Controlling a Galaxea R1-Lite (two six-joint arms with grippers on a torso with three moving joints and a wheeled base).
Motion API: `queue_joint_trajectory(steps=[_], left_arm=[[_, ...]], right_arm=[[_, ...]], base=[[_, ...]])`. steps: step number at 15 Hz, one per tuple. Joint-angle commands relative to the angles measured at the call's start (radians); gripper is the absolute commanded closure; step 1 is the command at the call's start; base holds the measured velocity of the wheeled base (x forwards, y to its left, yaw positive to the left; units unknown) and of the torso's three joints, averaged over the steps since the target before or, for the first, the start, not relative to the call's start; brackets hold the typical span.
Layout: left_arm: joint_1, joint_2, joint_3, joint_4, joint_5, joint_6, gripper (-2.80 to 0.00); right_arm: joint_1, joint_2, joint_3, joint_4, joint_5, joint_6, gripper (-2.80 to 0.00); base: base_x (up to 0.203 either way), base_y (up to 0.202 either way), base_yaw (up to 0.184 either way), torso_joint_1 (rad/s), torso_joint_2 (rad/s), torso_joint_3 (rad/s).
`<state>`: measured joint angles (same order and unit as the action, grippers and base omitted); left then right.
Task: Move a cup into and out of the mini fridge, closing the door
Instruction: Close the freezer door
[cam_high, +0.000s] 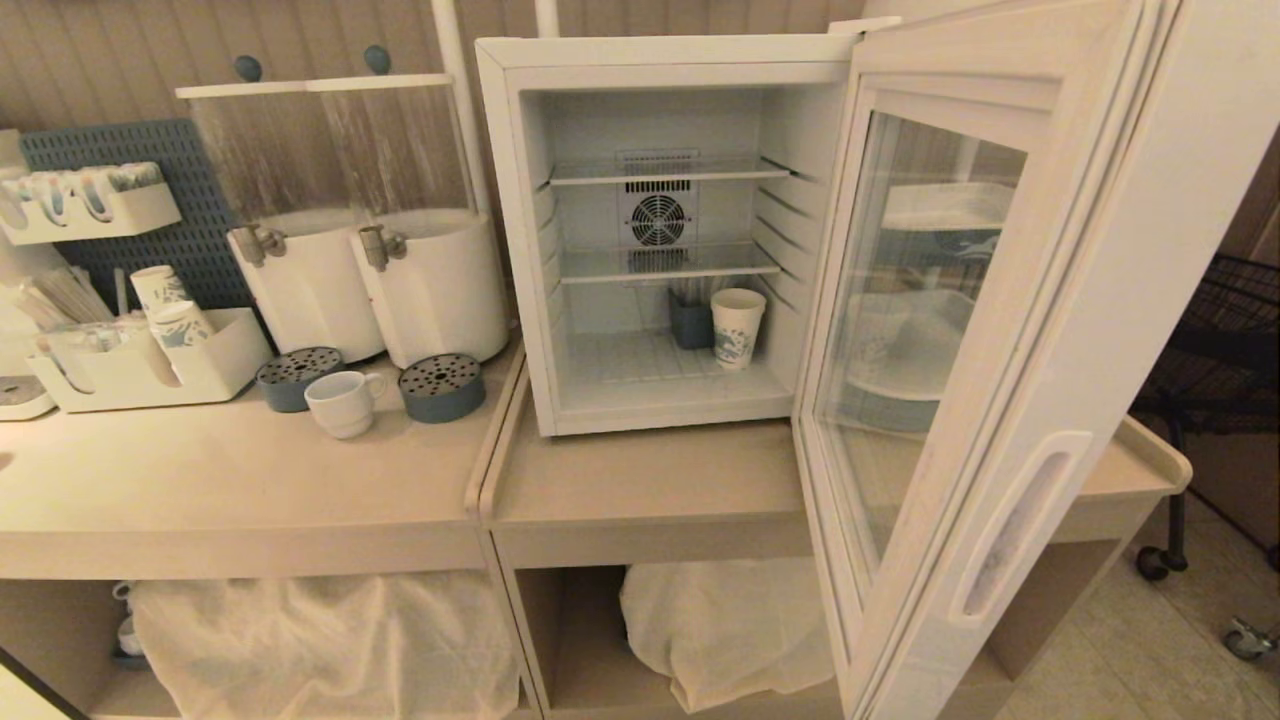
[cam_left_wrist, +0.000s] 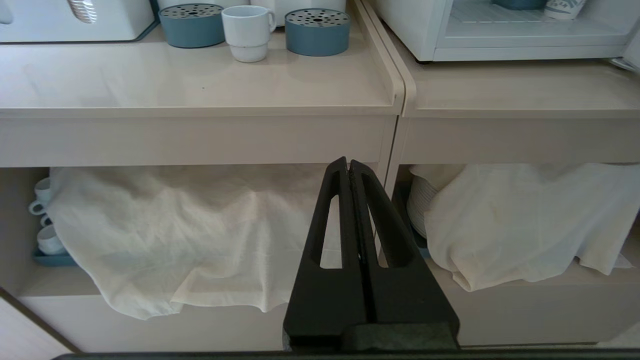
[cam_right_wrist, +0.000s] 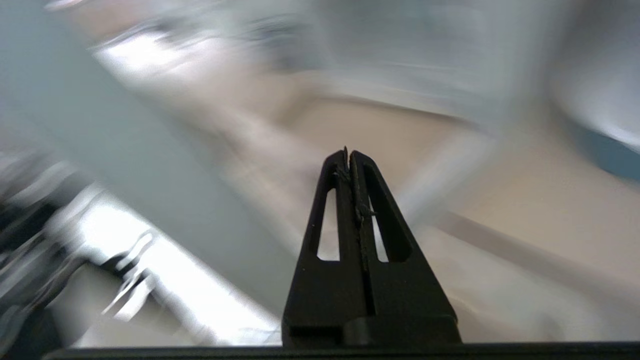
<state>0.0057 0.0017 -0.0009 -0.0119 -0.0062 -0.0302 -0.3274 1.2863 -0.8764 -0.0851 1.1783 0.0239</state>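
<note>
Standing wide open, the glass-windowed white door leaves the boxy white mini fridge free at its front. The small white ceramic cup sits on the beige counter between two blue-grey drip trays. Only the wrist views show the black left gripper and right gripper, both clenched and empty.

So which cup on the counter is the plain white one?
Find the two tall white drink dispensers left of the open mini fridge. In front of them, between two round blue-grey drip trays, stands the cup: squat, plain white, unlike the blue-printed paper cups.
</note>
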Motion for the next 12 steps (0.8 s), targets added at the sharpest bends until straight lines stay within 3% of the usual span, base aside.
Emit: queue_joint_trajectory(steps=[1, 3, 6, 9, 12], left_arm=[[0.000, 0.000, -0.001, 0.000, 0.000, 0.000, 0.00], [0.000, 0.000, 0.001, 0.000, 0.000, 0.000, 0.00], [0.000, 0.000, 0.000, -0.002, 0.000, -0.001, 0.00], [0.000, 0.000, -0.001, -0.002, 0.000, -0.001, 0.00], [0.000, 0.000, -0.001, -0.002, 0.000, -0.002, 0.00]], right_arm=[[-0.025, 0.124, -0.023, -0.022, 0.351, -0.031, 0.00], [0.035, 0.151, -0.060, -0.018, 0.352, 0.015, 0.00], [0.212, 0.159, -0.104, -0.023, 0.317, 0.148, 0.00], [0.410, 0.160, -0.140, -0.026, 0.094, 0.191, 0.00], [0.514, 0.185, -0.192, -0.018, -0.034, 0.204, 0.00]], base=[[0.000, 0.000, 0.000, 0.000, 0.00, 0.000], [0.000, 0.000, 0.000, 0.000, 0.00, 0.000], [0.000, 0.000, 0.000, 0.000, 0.00, 0.000], [0.000, 0.000, 0.000, 0.000, 0.00, 0.000], [0.000, 0.000, 0.000, 0.000, 0.00, 0.000]])
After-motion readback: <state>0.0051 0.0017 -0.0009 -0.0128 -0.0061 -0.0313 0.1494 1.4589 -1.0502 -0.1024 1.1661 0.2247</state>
